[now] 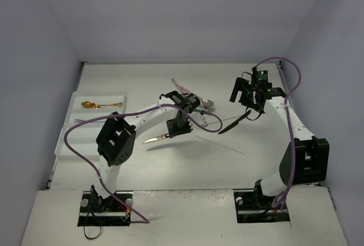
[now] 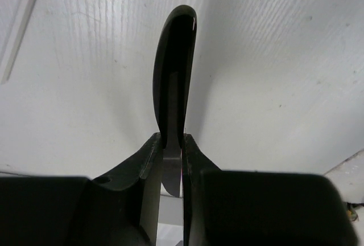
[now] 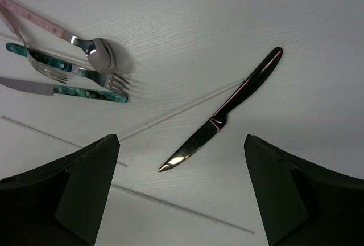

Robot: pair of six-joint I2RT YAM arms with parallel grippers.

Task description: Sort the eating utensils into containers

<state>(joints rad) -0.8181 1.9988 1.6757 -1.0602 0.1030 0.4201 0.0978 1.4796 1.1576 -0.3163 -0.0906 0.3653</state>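
Note:
My left gripper [image 1: 175, 127] is shut on a black knife [image 2: 173, 69], its handle pinched upright between the jaws in the left wrist view. The blade [image 1: 154, 139] sticks out to the left above the table. To the left lies the white divided tray [image 1: 77, 138], with a gold spoon [image 1: 94, 105] in its far compartment. My right gripper [image 3: 181, 143] hangs open above a second black knife [image 3: 227, 106] that lies flat on the table, touching nothing. A pink-handled spoon [image 3: 74, 38], a green-handled fork [image 3: 62, 69] and a green-handled knife [image 3: 74, 90] lie together further left.
Thin pale sticks [image 3: 182, 200] lie across the table near the black knife, one [image 3: 176, 115] passing just beside its blade. The utensil cluster [image 1: 202, 106] sits right behind the left wrist. Grey walls close the table at the back and on both sides.

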